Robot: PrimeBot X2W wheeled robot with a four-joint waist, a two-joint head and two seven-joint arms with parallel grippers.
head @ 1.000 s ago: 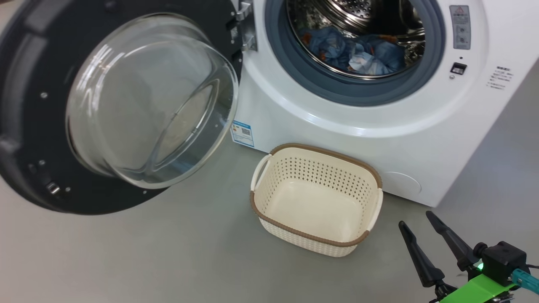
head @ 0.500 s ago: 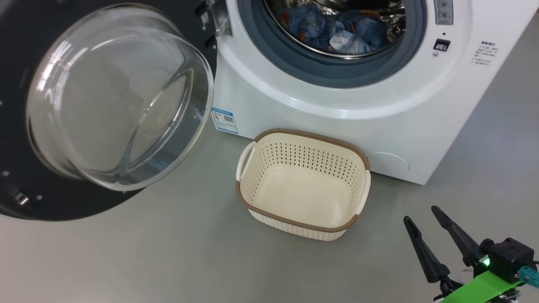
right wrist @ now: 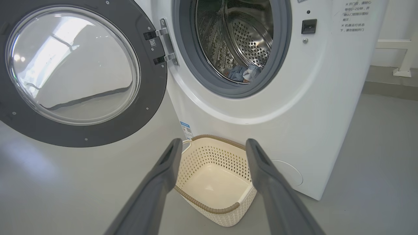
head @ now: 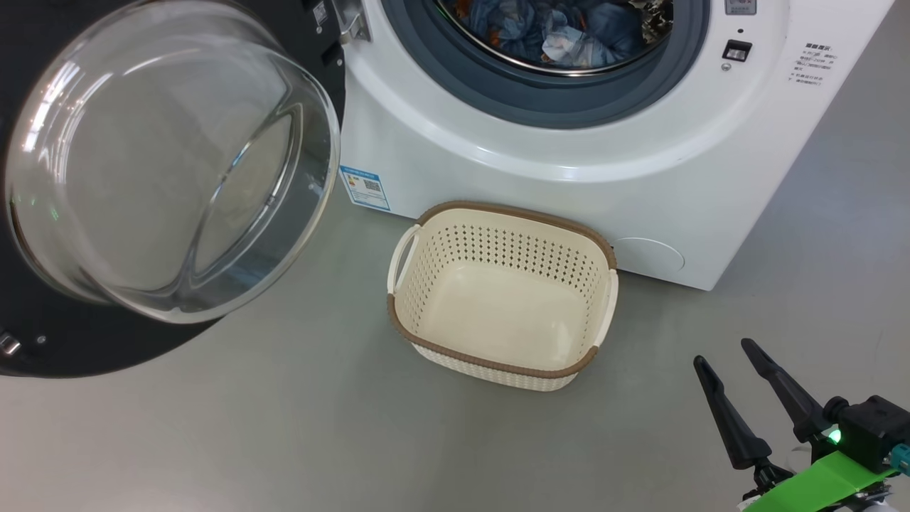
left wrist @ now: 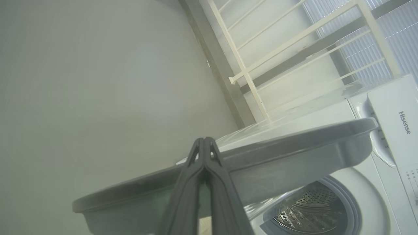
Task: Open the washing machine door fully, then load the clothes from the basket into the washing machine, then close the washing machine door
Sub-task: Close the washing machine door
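Head view: right end effector [head: 724,350] spread wide, empty.

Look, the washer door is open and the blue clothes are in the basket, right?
Not quite: the basket is empty. The blue clothes are inside the washer, as the head view shows. The door is open.
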